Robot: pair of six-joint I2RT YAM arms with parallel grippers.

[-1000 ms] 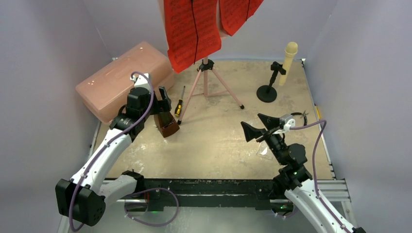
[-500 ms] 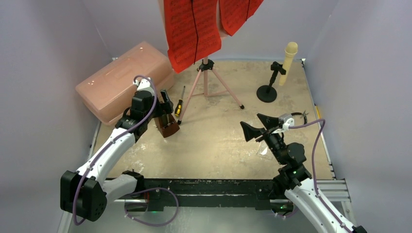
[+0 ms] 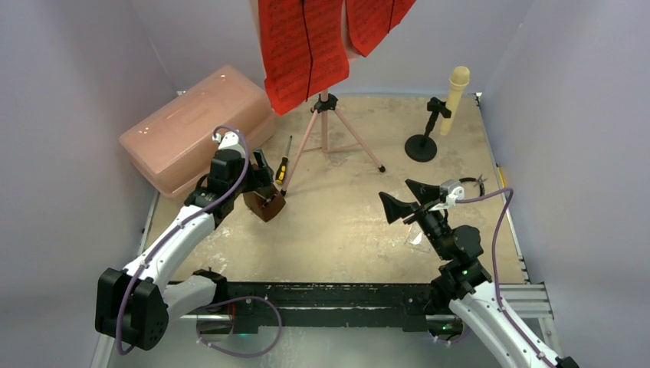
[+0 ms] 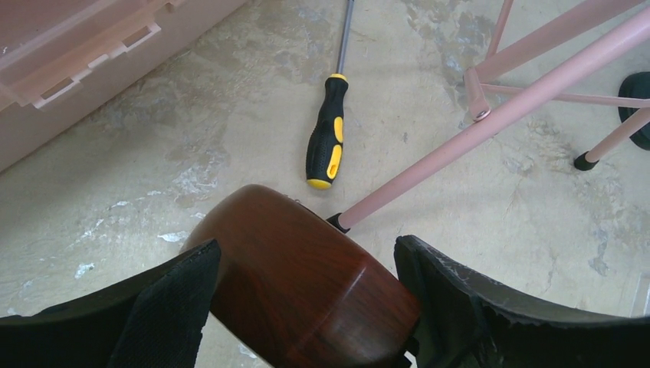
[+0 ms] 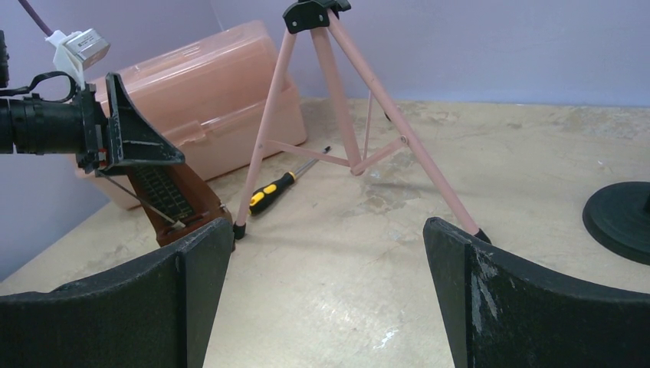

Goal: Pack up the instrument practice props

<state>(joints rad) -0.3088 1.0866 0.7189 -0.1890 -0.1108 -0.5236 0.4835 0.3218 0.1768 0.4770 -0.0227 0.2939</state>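
The brown metronome stands tilted at the left of the table, by a foot of the pink tripod music stand. My left gripper reaches down over it, one finger against each side of the wooden body. Red sheet-music pages hang on the stand at the back. The cream microphone sits upright in its black stand at the back right. My right gripper hovers open over the right middle of the table, nothing between its fingers.
A large translucent pink lidded box sits shut at the back left. A yellow-and-black screwdriver lies between the box and the tripod leg. The microphone stand's round black base stands back right.
My left gripper has come down over the metronome and its jaws have narrowed onto it; the metronome now leans. The right arm has not moved.
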